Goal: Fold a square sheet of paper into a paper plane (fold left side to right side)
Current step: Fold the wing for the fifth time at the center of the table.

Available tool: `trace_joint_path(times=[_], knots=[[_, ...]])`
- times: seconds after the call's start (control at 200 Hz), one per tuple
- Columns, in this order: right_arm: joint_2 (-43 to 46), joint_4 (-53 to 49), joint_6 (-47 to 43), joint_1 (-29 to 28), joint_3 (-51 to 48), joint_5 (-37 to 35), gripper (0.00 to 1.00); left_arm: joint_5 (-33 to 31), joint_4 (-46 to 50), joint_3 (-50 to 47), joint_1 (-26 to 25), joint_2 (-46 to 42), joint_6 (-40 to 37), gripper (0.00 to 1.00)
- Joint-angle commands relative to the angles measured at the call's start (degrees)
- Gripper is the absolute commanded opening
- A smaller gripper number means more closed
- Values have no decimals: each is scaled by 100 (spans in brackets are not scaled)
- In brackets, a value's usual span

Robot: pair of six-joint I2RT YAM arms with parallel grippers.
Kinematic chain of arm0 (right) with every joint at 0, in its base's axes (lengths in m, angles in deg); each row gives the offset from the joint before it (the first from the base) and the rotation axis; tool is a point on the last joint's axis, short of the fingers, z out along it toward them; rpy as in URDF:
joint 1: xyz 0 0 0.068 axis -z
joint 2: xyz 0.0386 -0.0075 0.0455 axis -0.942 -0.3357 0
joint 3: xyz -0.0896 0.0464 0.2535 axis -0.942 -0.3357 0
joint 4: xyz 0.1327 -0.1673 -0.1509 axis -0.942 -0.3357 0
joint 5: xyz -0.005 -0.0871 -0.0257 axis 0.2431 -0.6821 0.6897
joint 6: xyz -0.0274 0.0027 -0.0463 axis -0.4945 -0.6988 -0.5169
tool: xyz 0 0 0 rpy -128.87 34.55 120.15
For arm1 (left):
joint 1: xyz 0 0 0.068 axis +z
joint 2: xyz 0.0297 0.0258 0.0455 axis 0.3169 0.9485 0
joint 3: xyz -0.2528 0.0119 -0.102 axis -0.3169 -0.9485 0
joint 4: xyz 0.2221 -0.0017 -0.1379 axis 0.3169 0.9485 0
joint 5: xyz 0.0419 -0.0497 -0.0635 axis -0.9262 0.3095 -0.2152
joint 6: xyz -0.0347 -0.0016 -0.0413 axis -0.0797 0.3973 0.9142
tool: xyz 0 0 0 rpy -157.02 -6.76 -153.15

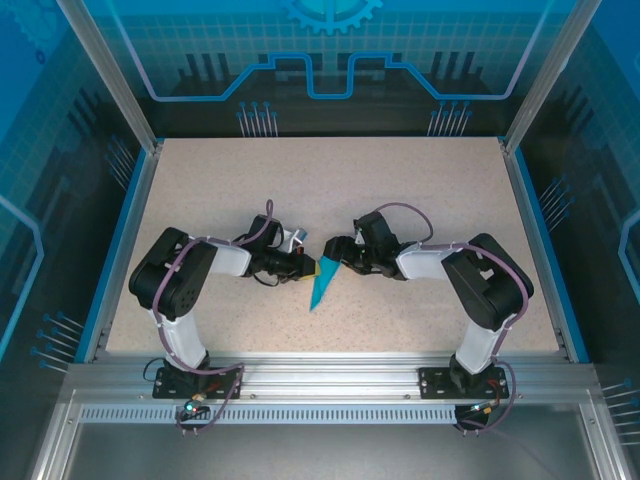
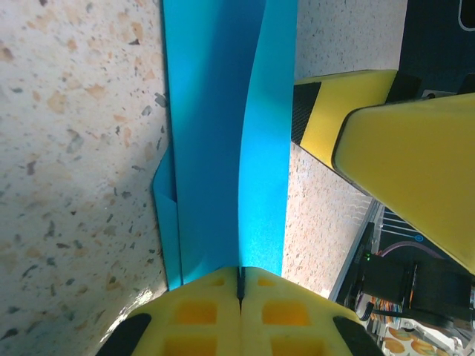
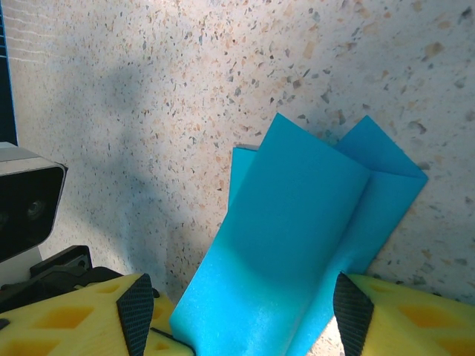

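Meeting at the wide end of the plane (image 1: 321, 288), left claw (image 1: 305, 268) and right claw (image 1: 336, 262) nearly touch from above. Left wrist: claw clamped on the plane. Right wrist: jaws apart, straddling its wings; skewed closure could crumple them.

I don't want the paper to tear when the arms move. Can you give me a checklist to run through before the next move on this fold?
1. Left hand shut on the paper plane at its centre fold: ok.
2. Right hand open, one finger on each side of the plane: ok.
3. Plane resting on the table, its pointed tip free: ok.
4. Flaps pressed flat: not ok, they stand open in the right wrist view.
5. Gap between the two hands: cannot tell, they sit very close together.
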Motion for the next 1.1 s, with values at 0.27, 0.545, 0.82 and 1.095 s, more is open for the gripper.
trace_joint_path(times=[0.27,0.545,0.82,1.095], knots=[[-243,-183,-98,53,261,60,68,8,-73,129,65,120,-117,0],[-358,-685,-149,34,527,-31,68,21,-38,173,66,144,-179,0],[-762,-2102,-384,21,1266,-220,68,-35,271,389,65,190,-549,0],[-936,-2448,-506,10,1445,-323,68,-35,473,536,66,428,-714,0]])
